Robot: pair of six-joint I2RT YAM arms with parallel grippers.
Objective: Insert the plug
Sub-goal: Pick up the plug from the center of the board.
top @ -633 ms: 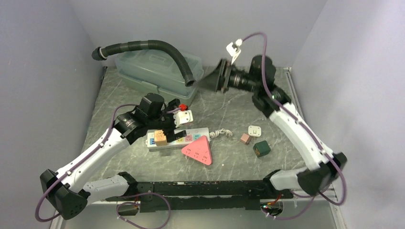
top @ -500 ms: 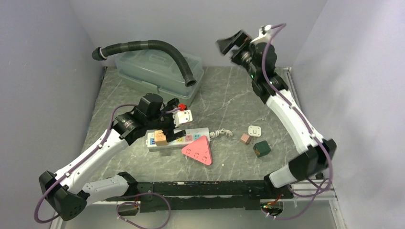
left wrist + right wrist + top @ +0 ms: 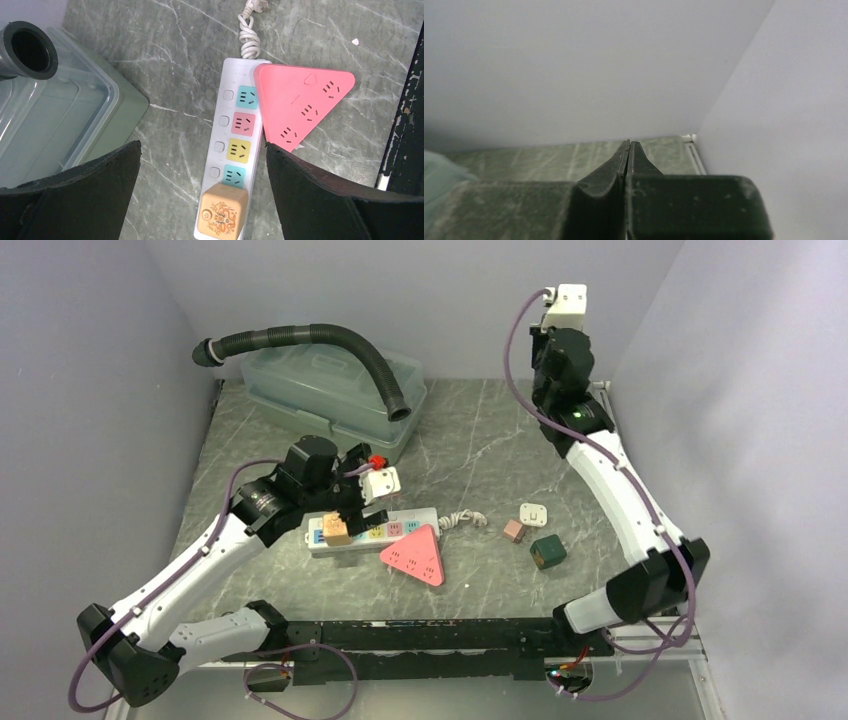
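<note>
An orange cube plug (image 3: 222,215) with a dragon print sits on the end socket of the white power strip (image 3: 226,112), and shows in the top view as the orange plug (image 3: 336,530) on the strip (image 3: 398,525). My left gripper (image 3: 202,147) hangs open well above it, one finger on each side, touching nothing. In the top view the left gripper (image 3: 354,513) is over the strip's middle. My right gripper (image 3: 629,144) is shut on nothing, raised high at the back right, facing the wall corner.
A pink triangular socket block (image 3: 415,555) leans on the strip's near side. A flat white piece (image 3: 533,514), a small pink cube (image 3: 513,531) and a green cube (image 3: 547,551) lie to the right. A clear lidded box (image 3: 330,390) with a black hose (image 3: 340,337) stands at the back left.
</note>
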